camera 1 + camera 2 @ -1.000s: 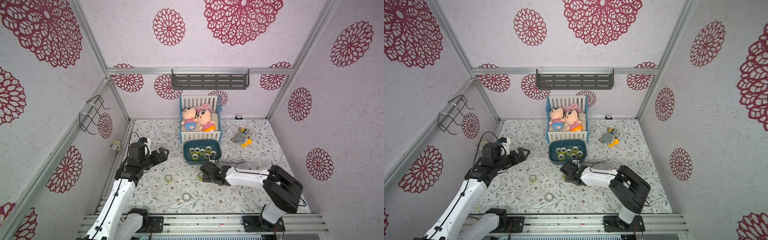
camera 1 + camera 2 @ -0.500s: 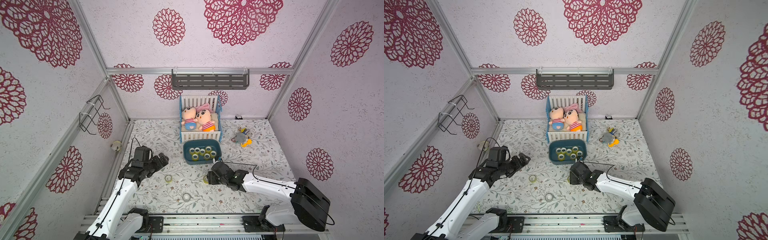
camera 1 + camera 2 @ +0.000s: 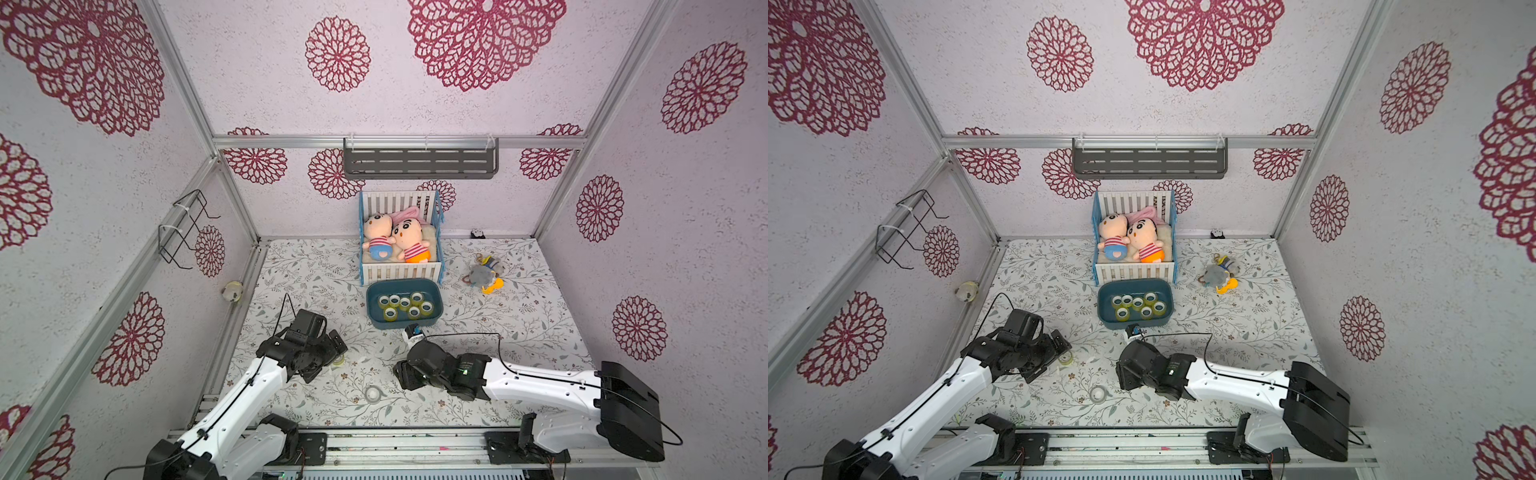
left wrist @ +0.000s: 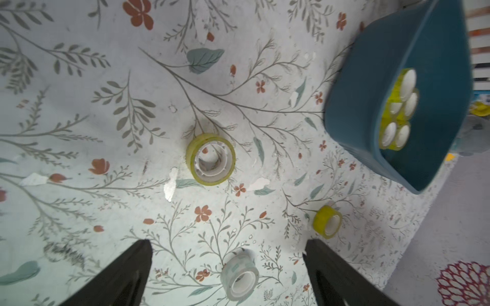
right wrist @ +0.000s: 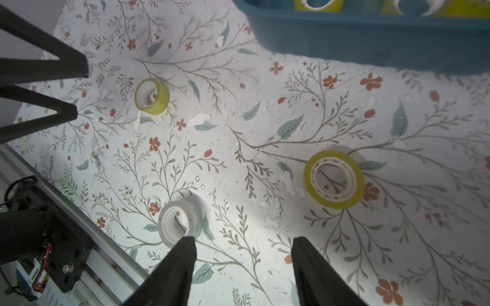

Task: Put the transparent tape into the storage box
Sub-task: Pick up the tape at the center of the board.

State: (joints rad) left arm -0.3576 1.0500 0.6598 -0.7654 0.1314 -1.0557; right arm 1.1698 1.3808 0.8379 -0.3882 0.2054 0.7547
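Transparent tape (image 4: 210,159) lies flat on the floral table (image 4: 79,79), outside the storage box (image 4: 355,100), ahead of the left gripper (image 4: 228,242), whose fingers stand wide apart, empty. Right gripper (image 5: 243,239): fingers parted, holding nothing.

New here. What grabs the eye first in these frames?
The teal storage box at mid-table, already holding a cluster of yellow tape rolls, directly in front of a toy crib with two plush dolls at the back wall. Then three loose tape rolls on the floral table in front of the box: two yellowish, one clear. Big crimson flower prints cover the walls.
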